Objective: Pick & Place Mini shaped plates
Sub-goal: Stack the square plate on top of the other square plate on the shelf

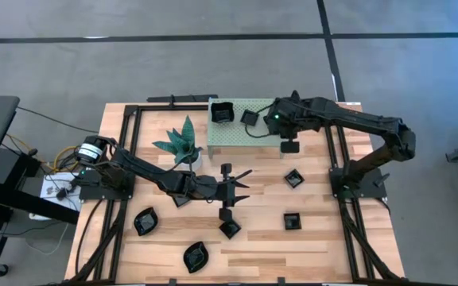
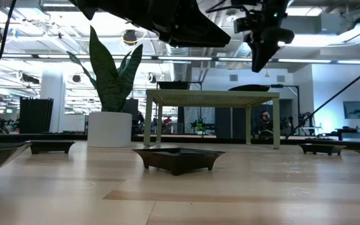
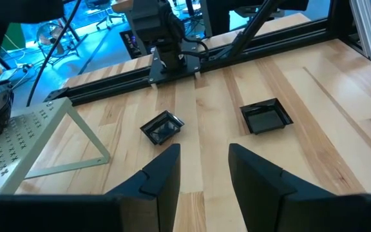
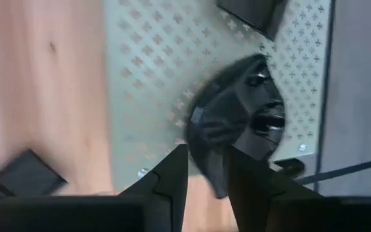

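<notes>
Black glossy plates sit in two groups: two on the green shelf (image 1: 245,131), a square plate (image 1: 222,112) at its far left corner and a rounded plate (image 4: 237,122) near its right edge, and the rest spread over the wooden table (image 1: 316,246). The right gripper (image 4: 207,169) hangs over the rounded plate with its fingers parted and holding nothing. The left gripper (image 1: 227,191) hovers open and empty at mid-table, above the small plate (image 1: 229,229) near the front edge, with bare wood around it.

On the green shelf (image 4: 172,77), a rounded black plate (image 4: 237,122) is smeared by blur, and another plate (image 4: 250,13) is cut off at the frame's edge.
</notes>
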Available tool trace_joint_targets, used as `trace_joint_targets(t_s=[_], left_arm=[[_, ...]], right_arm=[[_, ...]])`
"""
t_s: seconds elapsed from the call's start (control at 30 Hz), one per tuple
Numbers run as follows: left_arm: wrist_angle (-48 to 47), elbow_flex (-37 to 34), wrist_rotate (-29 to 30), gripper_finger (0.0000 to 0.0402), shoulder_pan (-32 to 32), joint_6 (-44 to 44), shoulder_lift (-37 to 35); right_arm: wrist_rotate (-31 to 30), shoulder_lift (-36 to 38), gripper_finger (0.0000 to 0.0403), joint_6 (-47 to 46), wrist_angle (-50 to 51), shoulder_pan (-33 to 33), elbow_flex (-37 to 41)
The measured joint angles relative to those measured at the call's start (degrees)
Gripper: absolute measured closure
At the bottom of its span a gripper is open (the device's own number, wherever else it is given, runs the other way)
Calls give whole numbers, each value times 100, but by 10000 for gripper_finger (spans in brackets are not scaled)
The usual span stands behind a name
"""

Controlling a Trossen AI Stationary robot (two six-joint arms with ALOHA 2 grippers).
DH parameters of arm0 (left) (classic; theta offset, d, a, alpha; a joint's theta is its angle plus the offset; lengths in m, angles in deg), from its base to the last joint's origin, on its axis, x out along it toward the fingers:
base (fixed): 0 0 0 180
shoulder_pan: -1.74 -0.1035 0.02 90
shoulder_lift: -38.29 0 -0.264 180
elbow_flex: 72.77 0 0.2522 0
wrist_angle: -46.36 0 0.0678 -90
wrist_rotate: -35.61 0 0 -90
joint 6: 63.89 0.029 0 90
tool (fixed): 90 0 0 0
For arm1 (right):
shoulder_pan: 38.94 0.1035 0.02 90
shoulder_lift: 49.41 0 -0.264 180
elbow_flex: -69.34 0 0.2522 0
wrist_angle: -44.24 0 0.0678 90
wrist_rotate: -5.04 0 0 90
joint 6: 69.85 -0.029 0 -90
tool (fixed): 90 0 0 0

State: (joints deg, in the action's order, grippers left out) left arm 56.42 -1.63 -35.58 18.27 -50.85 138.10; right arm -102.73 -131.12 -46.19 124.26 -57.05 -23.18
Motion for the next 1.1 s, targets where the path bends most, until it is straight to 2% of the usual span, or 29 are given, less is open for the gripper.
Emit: trace_joint_targets(t_s=[0.13,0.33,0.53,0.67,0.83,0.97,1.1], left_arm=[[0,0,0,268,0,0,0],[2,0,0,268,0,-4,0],[25,0,0,268,0,-279,0],[65,0,2,268,-2,-284,0],[72,0,1,268,-2,-284,0],[72,0,2,268,-3,-284,0],[72,0,2,268,-2,-285,0]], right_arm=[[135,0,312,-663,21,428,0],[130,30,327,-1036,618,1465,-7],[122,629,329,-2631,948,2581,82],[121,1298,329,-3456,216,3406,955],[234,1820,329,-4564,-1382,4246,2628],[868,1673,329,-5173,-2646,4815,3450],[888,1166,329,-5363,-3285,5335,3598]])
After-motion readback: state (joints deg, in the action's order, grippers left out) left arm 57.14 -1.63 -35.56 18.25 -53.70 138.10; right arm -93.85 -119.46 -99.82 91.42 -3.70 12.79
